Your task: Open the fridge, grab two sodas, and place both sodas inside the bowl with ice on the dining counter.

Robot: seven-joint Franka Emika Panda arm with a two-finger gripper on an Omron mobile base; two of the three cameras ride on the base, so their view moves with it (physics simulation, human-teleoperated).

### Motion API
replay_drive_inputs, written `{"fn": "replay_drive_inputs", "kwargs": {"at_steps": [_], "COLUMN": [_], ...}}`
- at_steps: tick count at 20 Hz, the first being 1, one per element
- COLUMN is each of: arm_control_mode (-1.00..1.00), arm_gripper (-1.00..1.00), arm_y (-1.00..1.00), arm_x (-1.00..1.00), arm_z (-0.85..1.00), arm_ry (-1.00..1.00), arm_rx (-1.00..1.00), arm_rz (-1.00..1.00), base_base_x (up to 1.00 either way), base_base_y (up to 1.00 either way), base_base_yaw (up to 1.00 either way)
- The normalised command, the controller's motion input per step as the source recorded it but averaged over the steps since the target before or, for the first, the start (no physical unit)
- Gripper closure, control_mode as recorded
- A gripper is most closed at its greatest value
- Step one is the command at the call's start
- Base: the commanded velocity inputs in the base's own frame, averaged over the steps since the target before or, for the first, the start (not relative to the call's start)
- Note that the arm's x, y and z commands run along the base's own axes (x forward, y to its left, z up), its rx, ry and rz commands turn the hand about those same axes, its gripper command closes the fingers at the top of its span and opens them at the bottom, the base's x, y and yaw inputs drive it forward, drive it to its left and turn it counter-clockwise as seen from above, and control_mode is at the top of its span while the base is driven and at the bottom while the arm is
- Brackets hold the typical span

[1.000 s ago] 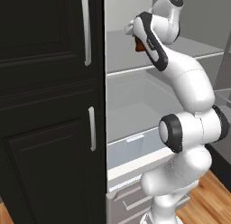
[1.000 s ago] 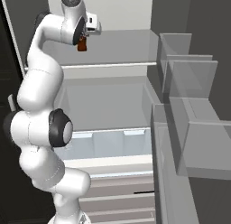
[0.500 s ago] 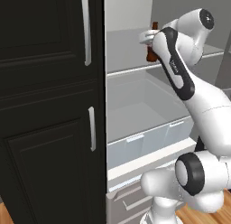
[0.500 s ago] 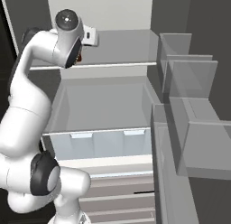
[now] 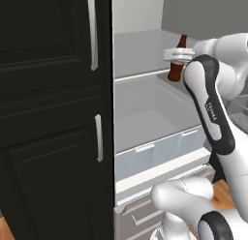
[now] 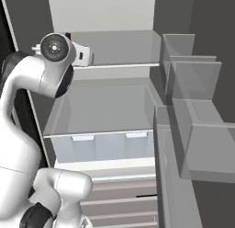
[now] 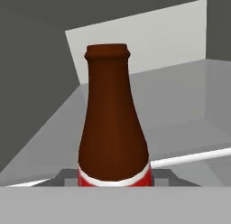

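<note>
Right now we are gripping the brown cola bottle [image 7: 113, 123], one of the sodas, and it is standing upright between our fingers, neck and dark cap pointing up in the hand view, the red label with its white edge showing just above the grey band. In the left base view the same bottle [image 5: 178, 60] is held in the air in front of the upper shelf of the fridge [image 5: 145, 103], and our gripper [image 5: 178, 55] is clamped around its middle, jaws drawn in narrow against the glass. The bottle's base is clear of the shelf. The fridge is standing open, its pale interior showing a shelf, a deep compartment below it, and clear-fronted drawers [image 5: 160, 149] under that. In the right base view the open door [image 6: 193, 130] is carrying translucent bins on its inner side. To the left of the fridge, black panelled cabinets [image 5: 48, 113] with short silver handles [image 5: 99, 137] are filling the wall.
</note>
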Motion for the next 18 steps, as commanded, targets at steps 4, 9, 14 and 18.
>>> {"fn": "replay_drive_inputs", "kwargs": {"at_steps": [4, 9, 14, 18], "arm_control_mode": [-1.0, -1.0, -1.0, -1.0], "arm_gripper": [1.0, 1.0, 1.0, 1.0], "arm_y": [-0.09, -0.16, -0.12, -0.03], "arm_x": [-1.0, -1.0, -1.0, -1.0], "arm_z": [0.0, 0.0, 0.0, -0.02], "arm_ry": [-0.04, -0.07, -0.04, -0.01], "arm_rx": [0.04, 0.04, 0.03, 0.0], "arm_rz": [0.0, 0.0, 0.0, 0.0], "base_base_x": [0.0, 0.0, 0.0, 0.0], "base_base_y": [0.0, 0.0, 0.0, 0.0], "base_base_yaw": [0.0, 0.0, 0.0, 0.0]}}
